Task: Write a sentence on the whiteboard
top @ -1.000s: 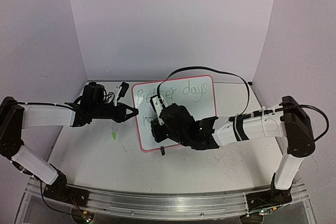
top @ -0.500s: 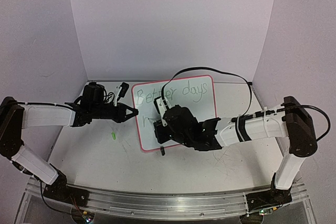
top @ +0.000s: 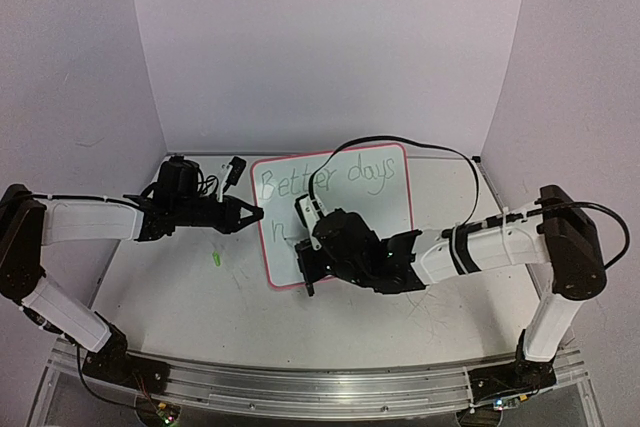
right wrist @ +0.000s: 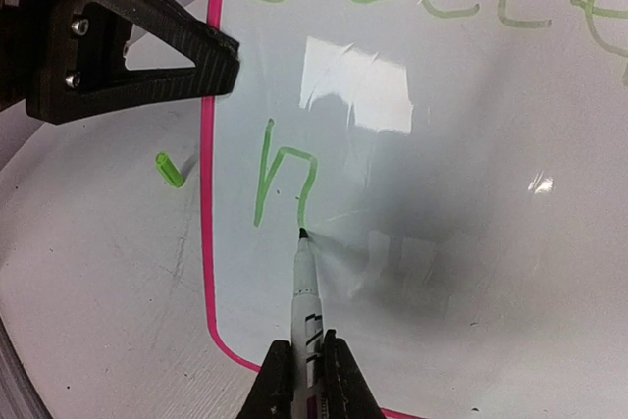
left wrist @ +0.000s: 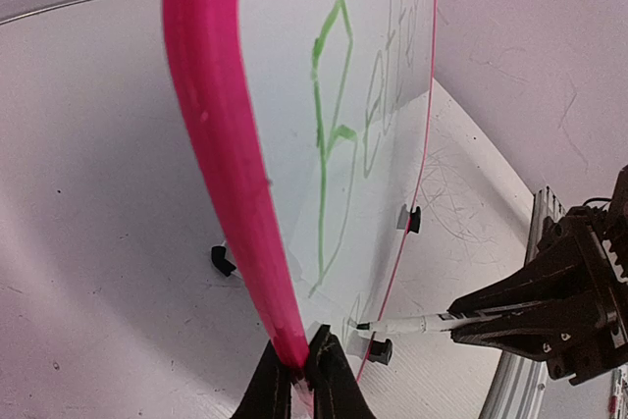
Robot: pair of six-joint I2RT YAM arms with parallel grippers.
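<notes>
The whiteboard (top: 370, 209) with a pink-red rim stands on the table, tilted. Green words "Better days" (top: 322, 181) run along its top; below them is a single green "h" (right wrist: 283, 179). My left gripper (top: 256, 214) is shut on the board's left rim (left wrist: 228, 174). My right gripper (right wrist: 306, 372) is shut on a white marker (right wrist: 305, 287) whose tip touches the board at the foot of the "h". The marker also shows in the left wrist view (left wrist: 404, 324). In the top view the right gripper (top: 312, 265) covers the board's lower middle and right part.
A small green marker cap (top: 215, 259) lies on the table left of the board, also in the right wrist view (right wrist: 169, 169). Black stand feet (left wrist: 224, 260) hold the board up. Flat white walls close in the back and sides.
</notes>
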